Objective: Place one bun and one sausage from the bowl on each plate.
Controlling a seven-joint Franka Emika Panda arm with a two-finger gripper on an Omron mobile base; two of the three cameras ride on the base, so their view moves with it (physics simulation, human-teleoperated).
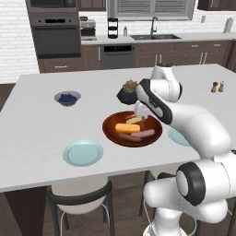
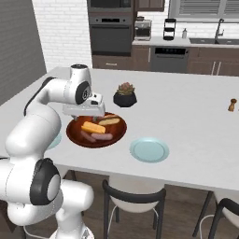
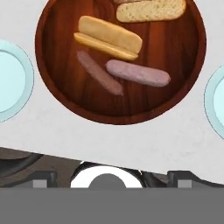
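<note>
The wide reddish-brown bowl (image 1: 110,133) (image 2: 74,135) (image 3: 57,87) sits near the counter's front edge. It holds two yellow buns (image 1: 126,127) (image 2: 93,127) (image 3: 109,37) and two pinkish sausages (image 1: 144,133) (image 2: 101,137) (image 3: 138,73). The second bun (image 3: 151,11) lies at the bowl's far side, and the second sausage (image 3: 99,72) lies beside the first. One pale blue-green plate (image 1: 83,152) (image 3: 11,78) lies left of the bowl, and another plate (image 2: 149,150) (image 3: 216,98) lies to its right. My gripper (image 1: 140,113) (image 2: 88,112) (image 3: 112,178) hovers above the bowl, open, holding nothing.
A black succulent pot (image 1: 128,92) (image 2: 125,96) stands just behind the bowl. A small grey bowl of blueberries (image 1: 67,97) is at the back left. Two shakers (image 1: 217,86) (image 2: 232,104) stand far right. Stools (image 1: 80,193) (image 2: 135,193) sit below the counter's front edge.
</note>
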